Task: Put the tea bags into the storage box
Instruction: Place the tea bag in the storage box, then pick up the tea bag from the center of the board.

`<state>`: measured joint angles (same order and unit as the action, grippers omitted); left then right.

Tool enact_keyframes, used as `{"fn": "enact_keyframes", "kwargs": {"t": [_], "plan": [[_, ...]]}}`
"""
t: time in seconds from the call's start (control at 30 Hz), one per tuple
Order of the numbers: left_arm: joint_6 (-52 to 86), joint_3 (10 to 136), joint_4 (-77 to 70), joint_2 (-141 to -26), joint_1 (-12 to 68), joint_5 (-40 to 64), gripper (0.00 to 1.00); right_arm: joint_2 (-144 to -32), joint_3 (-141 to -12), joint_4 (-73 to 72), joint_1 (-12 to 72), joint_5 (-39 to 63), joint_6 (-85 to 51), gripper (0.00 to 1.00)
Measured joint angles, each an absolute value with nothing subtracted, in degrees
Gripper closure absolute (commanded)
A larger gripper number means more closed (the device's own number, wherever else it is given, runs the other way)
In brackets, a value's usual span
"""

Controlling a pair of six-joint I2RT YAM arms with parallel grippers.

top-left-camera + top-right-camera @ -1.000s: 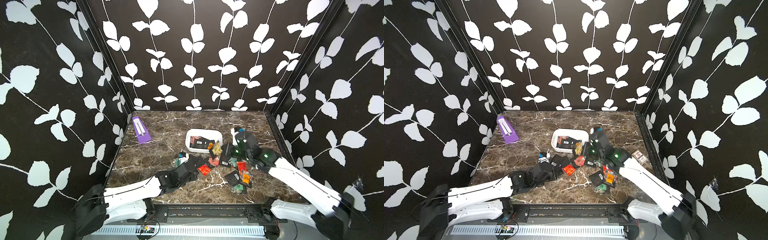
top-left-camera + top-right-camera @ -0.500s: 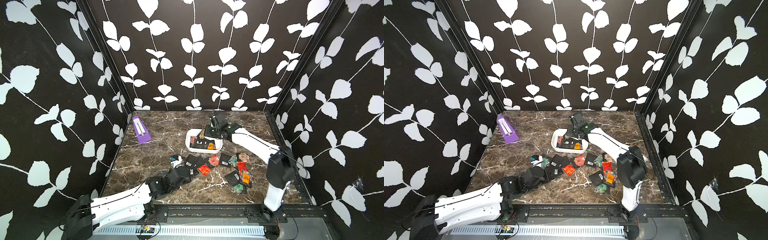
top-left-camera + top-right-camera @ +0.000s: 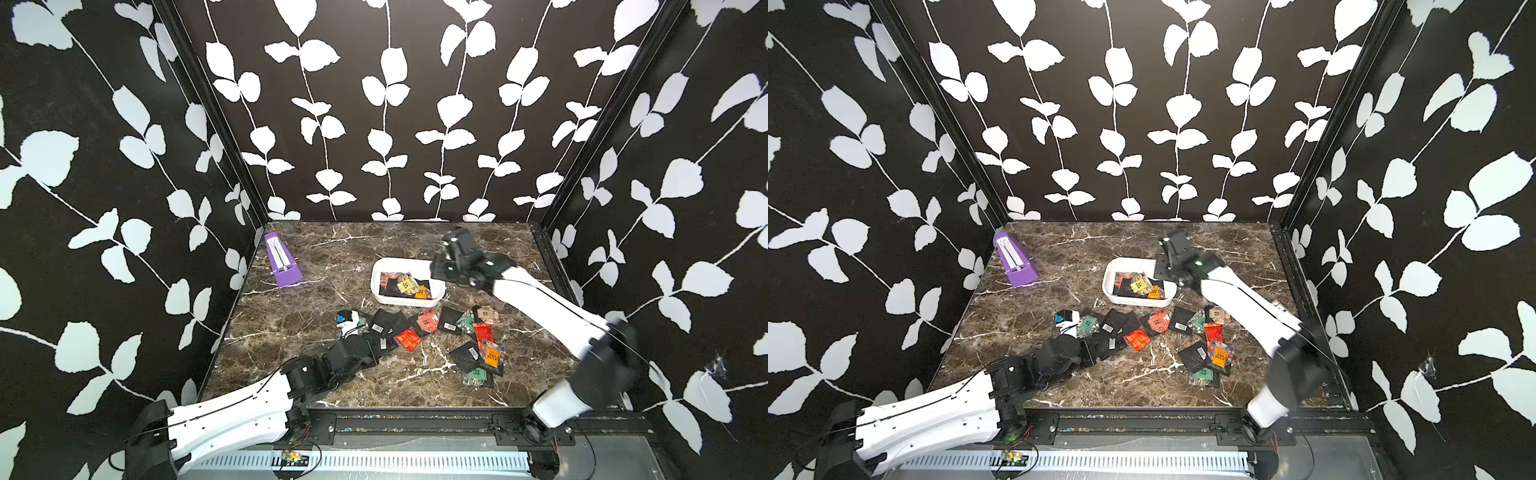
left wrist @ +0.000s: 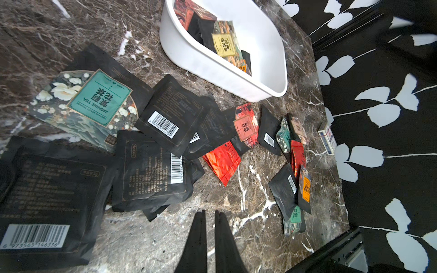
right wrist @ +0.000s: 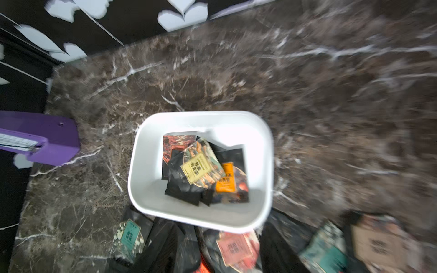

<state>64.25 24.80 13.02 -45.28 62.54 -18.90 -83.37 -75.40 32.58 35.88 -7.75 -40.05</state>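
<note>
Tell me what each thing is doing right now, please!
storage box, upright on the table, partly filled.
tea bags, a few inside the box, most scattered on the table.
left pincer, shut, empty, low beside the bags.
right pincer, up beside the box, blurred, part open.
metronome, standing apart, untouched.

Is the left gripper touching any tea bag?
Apart. The left wrist view shows the left gripper shut over bare marble, clear of the nearest black tea bag.
</note>
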Motion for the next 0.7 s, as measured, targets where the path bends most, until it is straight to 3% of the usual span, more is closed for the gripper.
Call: {"fn": "enact_keyframes", "kwargs": {"t": [0.27, 0.43, 0.7], "plan": [[62.65, 25.63, 5.91, -53.25, 62.57, -15.79, 0.88, -62.41, -52.93, 40.69, 36.21, -9.26, -47.2, 0.44], [62.57, 27.33, 2.28, -58.39, 62.76, -13.93, 0.88, -59.55, -41.6, 46.41, 36.82, -9.89, -53.89, 0.42], [63.22, 27.33, 0.1, -59.66, 63.13, -12.75, 0.88, -57.91, -34.0, 47.7, 36.82, -11.4, -59.55, 0.38]]}}
